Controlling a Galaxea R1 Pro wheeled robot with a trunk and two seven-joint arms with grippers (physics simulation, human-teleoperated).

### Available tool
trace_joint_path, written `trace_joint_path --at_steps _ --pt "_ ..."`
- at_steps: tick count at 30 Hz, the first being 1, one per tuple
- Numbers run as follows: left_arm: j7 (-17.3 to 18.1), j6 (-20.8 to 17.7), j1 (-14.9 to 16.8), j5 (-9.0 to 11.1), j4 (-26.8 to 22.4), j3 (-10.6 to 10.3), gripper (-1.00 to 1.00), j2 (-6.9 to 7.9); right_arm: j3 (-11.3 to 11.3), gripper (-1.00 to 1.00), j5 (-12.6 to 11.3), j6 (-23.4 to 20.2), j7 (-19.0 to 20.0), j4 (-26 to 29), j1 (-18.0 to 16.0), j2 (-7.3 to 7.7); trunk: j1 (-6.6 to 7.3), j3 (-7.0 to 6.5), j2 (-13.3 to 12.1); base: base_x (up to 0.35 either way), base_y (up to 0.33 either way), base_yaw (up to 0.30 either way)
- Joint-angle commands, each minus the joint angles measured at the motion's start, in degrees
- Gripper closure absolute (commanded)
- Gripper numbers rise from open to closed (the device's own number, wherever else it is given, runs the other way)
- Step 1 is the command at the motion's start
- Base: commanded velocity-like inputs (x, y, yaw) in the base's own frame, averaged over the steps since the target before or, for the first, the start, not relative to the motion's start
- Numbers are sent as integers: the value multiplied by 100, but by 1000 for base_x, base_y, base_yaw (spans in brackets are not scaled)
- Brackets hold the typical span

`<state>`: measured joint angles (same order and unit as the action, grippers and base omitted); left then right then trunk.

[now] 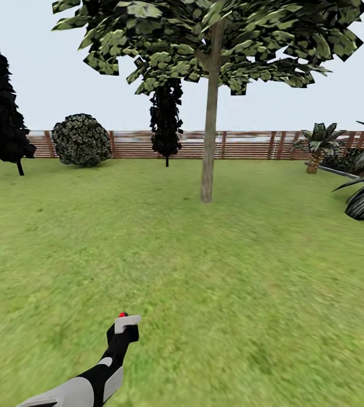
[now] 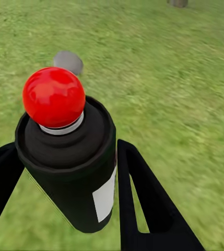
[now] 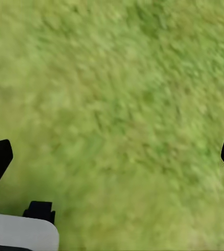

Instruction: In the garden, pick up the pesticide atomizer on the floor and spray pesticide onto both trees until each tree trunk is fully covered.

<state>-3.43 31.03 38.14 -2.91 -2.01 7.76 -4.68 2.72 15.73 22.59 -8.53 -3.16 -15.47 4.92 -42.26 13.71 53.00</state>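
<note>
One black left end effector (image 2: 65, 204) clenches the black pesticide atomizer (image 2: 72, 162) with its white label and red nozzle tip, well short of the grey-brown tree trunk (image 1: 209, 130) ahead across the green lawn (image 1: 250, 271). Pickup looks done; next comes driving closer before spraying. Right of the atomizer, the right end effector (image 3: 112, 157) hangs released over grass.

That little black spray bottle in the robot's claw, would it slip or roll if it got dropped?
The pesticide atomizer looks rigid and probably light, since the left gripper carries it clamped between two thin fingers. Its smooth round body might twist in that grip, and would likely roll on the lawn if dropped.
</note>
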Motion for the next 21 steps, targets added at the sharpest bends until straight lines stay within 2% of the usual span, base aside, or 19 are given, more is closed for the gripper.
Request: trace_joint_path --at_steps 1,5,15,21 --pt "0 0 0 -2 -1 -3 100 0 0 -100 0 0 0 0 0 0 0 0 0 350 0 0" --pt "0 0 0 -4 -1 -3 100 2 0 -100 0 0 0 0 0 0 0 0 0 350 0 -115" --pt "0 0 0 -3 -1 -3 100 3 0 -100 0 0 0 0 0 0 0 0 0 350 0 -244" --pt "0 0 0 -4 -1 -3 100 2 0 -100 0 0 0 0 0 0 0 0 0 350 -49 -114"
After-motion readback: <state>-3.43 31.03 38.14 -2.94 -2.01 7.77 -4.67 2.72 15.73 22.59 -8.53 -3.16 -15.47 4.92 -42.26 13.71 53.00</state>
